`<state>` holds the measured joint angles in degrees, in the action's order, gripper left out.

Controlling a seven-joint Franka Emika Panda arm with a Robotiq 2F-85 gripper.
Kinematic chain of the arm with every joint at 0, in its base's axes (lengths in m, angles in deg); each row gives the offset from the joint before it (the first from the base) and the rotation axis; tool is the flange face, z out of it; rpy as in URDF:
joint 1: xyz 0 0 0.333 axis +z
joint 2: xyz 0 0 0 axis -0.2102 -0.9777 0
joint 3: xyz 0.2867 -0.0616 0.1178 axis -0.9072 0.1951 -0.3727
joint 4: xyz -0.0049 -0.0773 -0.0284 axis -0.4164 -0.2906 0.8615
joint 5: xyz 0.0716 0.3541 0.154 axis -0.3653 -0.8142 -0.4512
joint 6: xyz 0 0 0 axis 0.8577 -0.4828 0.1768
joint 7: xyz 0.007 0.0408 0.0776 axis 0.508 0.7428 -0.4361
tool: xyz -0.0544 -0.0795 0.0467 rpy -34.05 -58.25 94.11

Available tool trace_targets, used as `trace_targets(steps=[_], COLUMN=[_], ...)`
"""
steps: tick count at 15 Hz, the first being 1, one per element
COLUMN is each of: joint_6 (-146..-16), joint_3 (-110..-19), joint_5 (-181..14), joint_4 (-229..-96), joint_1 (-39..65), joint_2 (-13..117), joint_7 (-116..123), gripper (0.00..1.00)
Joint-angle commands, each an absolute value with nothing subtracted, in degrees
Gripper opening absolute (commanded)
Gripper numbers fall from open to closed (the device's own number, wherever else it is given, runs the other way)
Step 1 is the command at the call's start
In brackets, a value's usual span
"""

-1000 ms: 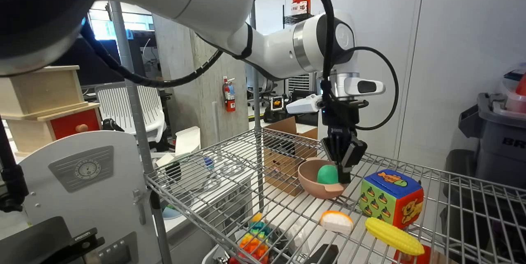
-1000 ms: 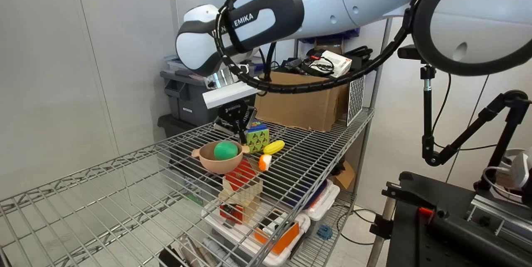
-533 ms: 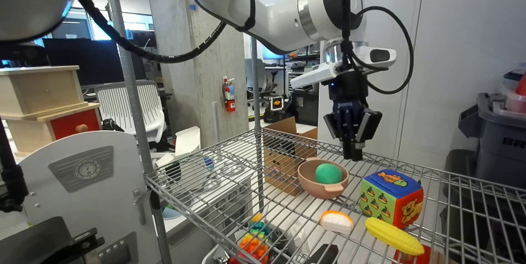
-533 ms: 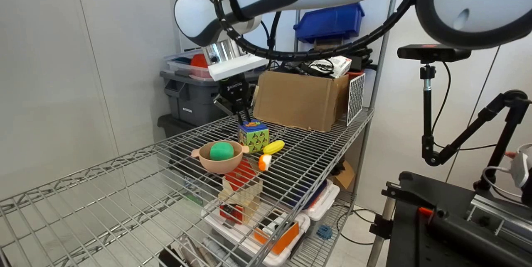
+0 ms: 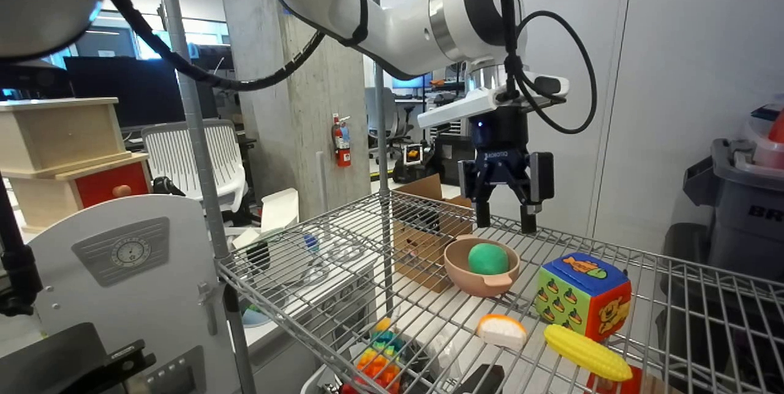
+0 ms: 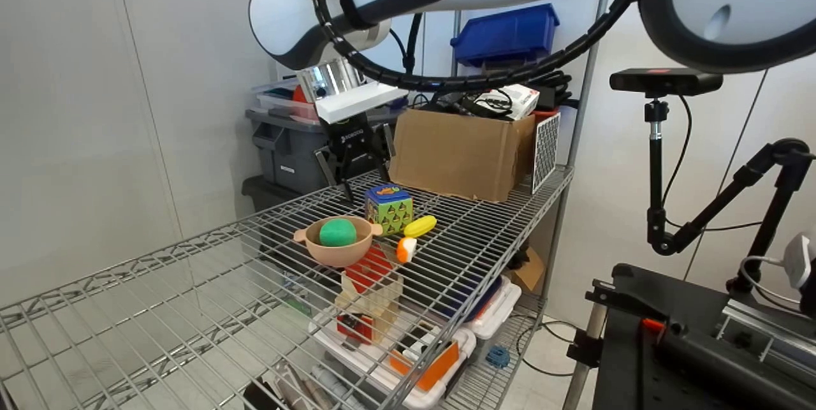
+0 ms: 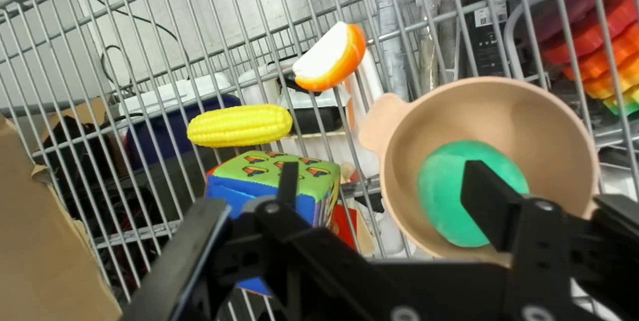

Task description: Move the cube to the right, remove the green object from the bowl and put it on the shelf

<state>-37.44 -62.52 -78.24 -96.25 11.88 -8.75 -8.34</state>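
Observation:
My gripper [image 5: 505, 221] hangs above the shelf with its jaws spread and nothing between them. The green object [image 5: 488, 259], a round ball, rests inside the tan bowl [image 5: 468, 282]. Right of the bowl in that exterior view sits the cube [image 5: 560, 299], blue on top with green and red sides. Bowl and cube both stand on the chrome wire shelf [image 6: 472, 297]. In the wrist view one finger [image 7: 486, 201] covers part of the green object [image 7: 444, 191], and the opposite finger [image 7: 288, 181] overlaps the cube [image 7: 319, 176]. Both exterior views show the fingertips higher than the bowl.
Beside the cube lies a yellow corn toy [image 5: 588, 352]. An orange-and-white wedge [image 5: 502, 331] lies in front of the bowl. A large cardboard box [image 6: 452, 155] stands on the shelf's far part in an exterior view. A grey upright post [image 5: 199, 136] rises at a shelf corner.
My gripper was shut and down at the bowl's rim. It has risen clear, shifted sideways and back a little, and its jaws have opened. The green object has shifted slightly inside the bowl.

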Motion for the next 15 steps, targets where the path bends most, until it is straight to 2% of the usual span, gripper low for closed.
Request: trace_targets(steps=[1, 10, 15], joint_6=[-36.08, -38.57, -45.50], joint_3=[-62.89, -63.30, -62.68], joint_5=[-79.22, -79.65, -79.26], joint_4=[-94.32, -94.34, -94.56], joint_1=[12.83, 15.24, 16.06], joint_2=[-10.16, -13.60, -13.84], joint_7=[-5.40, -7.37, -10.05], gripper=[1.00, 1.00, 1.00])
